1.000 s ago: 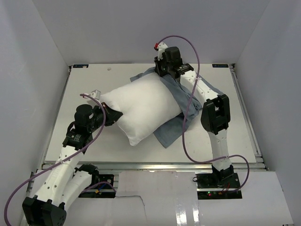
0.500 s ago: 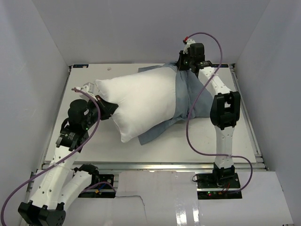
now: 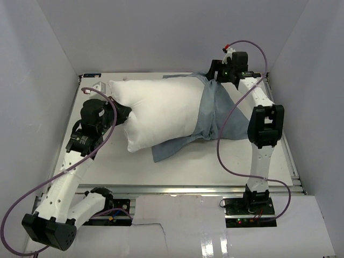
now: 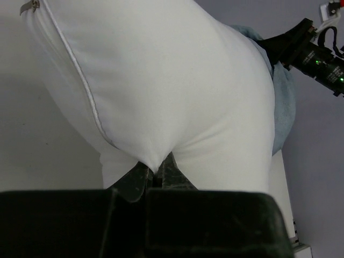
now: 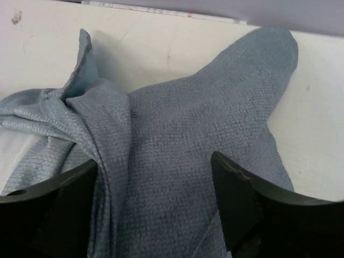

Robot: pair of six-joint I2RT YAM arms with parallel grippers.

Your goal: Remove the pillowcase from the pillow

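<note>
White table (image 3: 177,161): left gripper (image 4: 155,174) pinches pillow (image 3: 161,110); right gripper (image 3: 214,74) opens around pillowcase (image 3: 215,110) (fingertips hidden by cloth).

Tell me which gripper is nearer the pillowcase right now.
Right. The right gripper is at the bunched pillowcase at the far edge; the left gripper pinches the pillow at its opposite end.

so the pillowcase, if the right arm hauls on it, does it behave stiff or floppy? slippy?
Probably floppy: the pillowcase drapes and bunches into folds near the right gripper, and a loose corner lies flat on the table. Likely light. Its coarse weave in the right wrist view suggests some grip, so it may drag against the pillow rather than slide freely.
</note>
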